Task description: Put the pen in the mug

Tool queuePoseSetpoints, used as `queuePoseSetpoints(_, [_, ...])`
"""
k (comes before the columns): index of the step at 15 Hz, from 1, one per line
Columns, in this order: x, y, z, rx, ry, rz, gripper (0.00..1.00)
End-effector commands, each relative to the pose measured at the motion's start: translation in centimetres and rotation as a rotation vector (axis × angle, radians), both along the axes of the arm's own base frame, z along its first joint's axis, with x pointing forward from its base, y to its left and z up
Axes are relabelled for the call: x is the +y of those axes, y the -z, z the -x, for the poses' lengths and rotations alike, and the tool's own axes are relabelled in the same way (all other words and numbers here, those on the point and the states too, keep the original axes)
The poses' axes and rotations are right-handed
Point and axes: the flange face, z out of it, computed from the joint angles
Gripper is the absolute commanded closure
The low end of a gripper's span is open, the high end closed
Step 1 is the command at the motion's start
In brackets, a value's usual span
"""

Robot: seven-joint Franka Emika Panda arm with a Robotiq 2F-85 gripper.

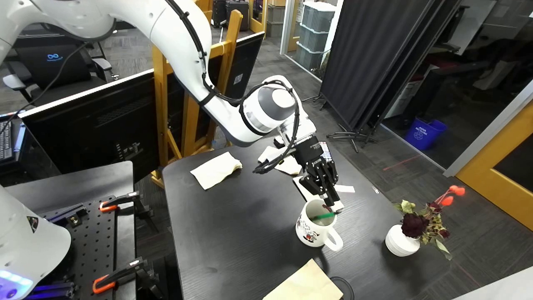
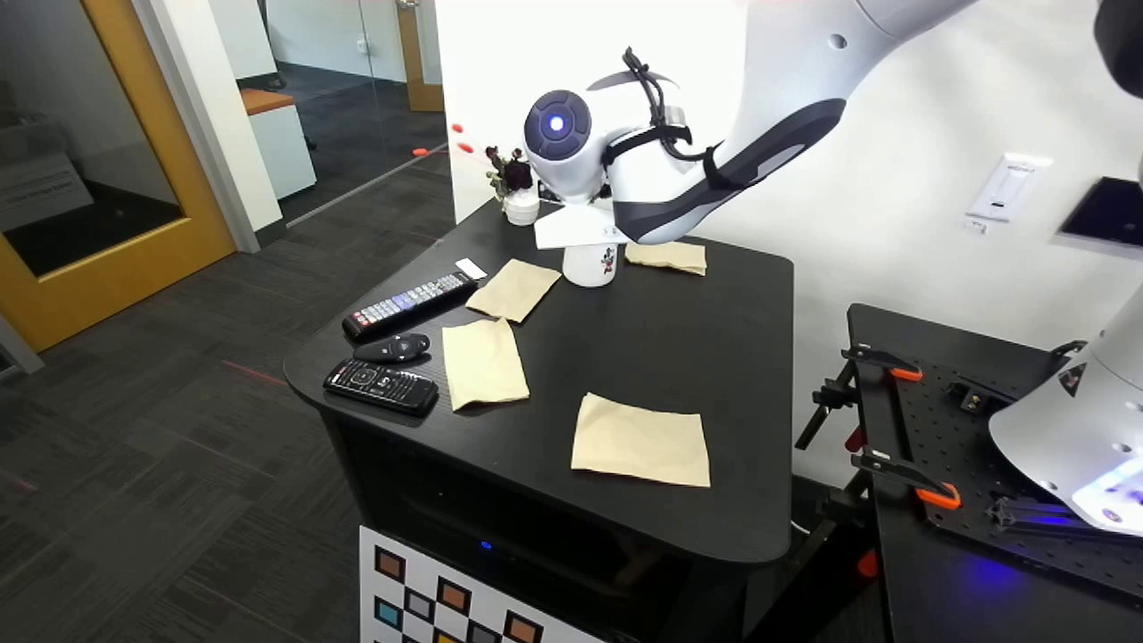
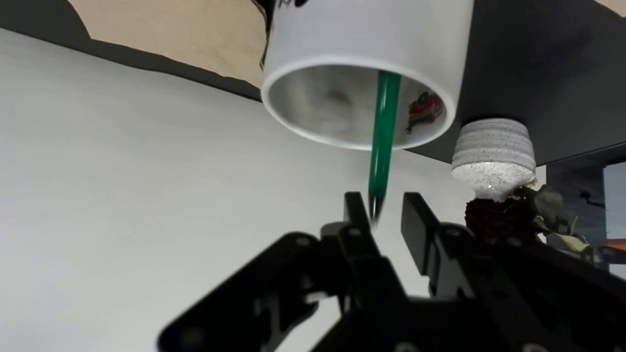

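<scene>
The white mug [image 1: 310, 230] with a cartoon print stands upright on the dark table; its handle shows in an exterior view. It also shows in an exterior view [image 2: 589, 266] and, upside down, in the wrist view [image 3: 362, 34]. The green pen [image 3: 385, 122] stands tilted in the mug, leaning on the rim, its pointed end sticking out past it. The pen also shows in an exterior view [image 1: 323, 216]. My gripper [image 3: 384, 210] is just above the mug, its fingers apart with a gap on the pen's right; the pen's tip lies between them, close to the left finger.
A white vase [image 1: 402, 241] with dried flowers stands beyond the mug. Several tan paper sheets [image 2: 640, 442] lie on the table. Black remotes [image 2: 411, 304] lie near the table's edge. A thin black cable loop [image 1: 343, 285] lies beside a sheet.
</scene>
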Motion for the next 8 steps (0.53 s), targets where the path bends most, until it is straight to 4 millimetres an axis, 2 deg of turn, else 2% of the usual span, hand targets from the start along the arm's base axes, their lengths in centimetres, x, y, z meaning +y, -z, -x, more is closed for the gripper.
queuePoseSetpoints(1, [0.1,-1.7,0.4,0.007,-0.013,-0.032,0.42])
queuePoseSetpoints(6, [0.6,-3.5,0.9,-0.019,-0.016,-0.034,0.03])
queuePoseSetpoints(8, [0.7,-4.4,1.7,0.0,-0.024,-0.056,0.0])
